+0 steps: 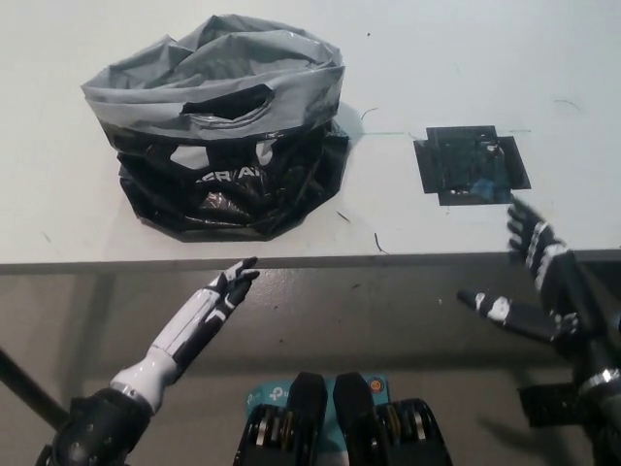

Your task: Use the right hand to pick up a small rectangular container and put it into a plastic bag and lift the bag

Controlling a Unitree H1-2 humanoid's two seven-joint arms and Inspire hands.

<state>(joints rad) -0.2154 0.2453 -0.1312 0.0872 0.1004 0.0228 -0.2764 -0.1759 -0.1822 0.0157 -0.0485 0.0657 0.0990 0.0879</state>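
A flat white rectangular tabletop [427, 58] fills the upper half, bearing a thin green line [388, 133] near three o'clock, and grey floor [388, 320] lies below its front edge.

Inside of plastic bag [218, 126] is hidden by its folded grey rim, so contents can't be told. Print on its black side is creased, only partly readable. Dark square patch [472, 163] on table [408, 58] too blurry to identify. Right hand [543, 286]: forearm cut off at right edge.
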